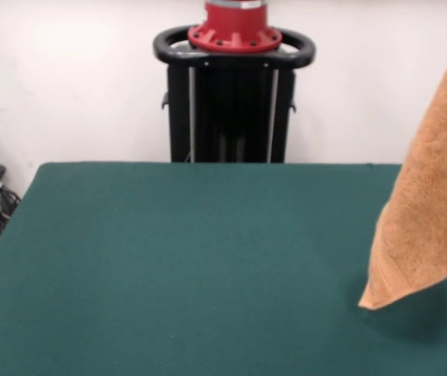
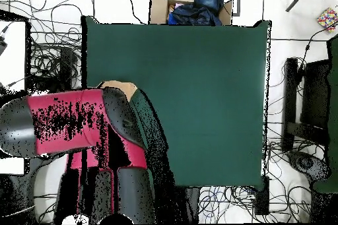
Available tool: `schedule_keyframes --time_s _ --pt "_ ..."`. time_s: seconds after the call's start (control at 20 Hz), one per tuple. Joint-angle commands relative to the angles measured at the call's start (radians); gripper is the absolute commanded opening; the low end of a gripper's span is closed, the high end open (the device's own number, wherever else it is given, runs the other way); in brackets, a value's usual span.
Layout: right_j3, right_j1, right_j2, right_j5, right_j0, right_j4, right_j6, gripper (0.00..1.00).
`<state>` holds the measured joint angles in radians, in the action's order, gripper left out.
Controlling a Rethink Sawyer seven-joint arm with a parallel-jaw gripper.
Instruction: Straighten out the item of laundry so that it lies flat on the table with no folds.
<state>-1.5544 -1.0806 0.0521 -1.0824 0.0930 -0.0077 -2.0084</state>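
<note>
End effector hidden; towel (image 1: 431, 196) above table (image 1: 192, 266).

Towel (image 1: 431, 204): cut off by the right edge in the front view; the overhead view shows only a small tan patch beyond the arm (image 2: 79, 127), which covers the rest. Gripper: hidden in both views.

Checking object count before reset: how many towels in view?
1. The towel hangs at the front view's right edge, lowest corner just above the table. Overhead, only a bit shows beside the arm.
</note>
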Motion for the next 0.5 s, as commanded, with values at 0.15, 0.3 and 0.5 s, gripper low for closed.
schedule_keyframes --time_s 0.15,0.3,0.5 --pt "-0.168 0.019 -0.017 0.178 -0.016 0.018 -0.150 0.00" --pt "-0.217 -0.002 -0.017 0.211 -0.040 0.028 -0.103 0.00" --pt "-0.288 -0.048 -0.007 0.241 -0.086 0.052 -0.027 0.00"
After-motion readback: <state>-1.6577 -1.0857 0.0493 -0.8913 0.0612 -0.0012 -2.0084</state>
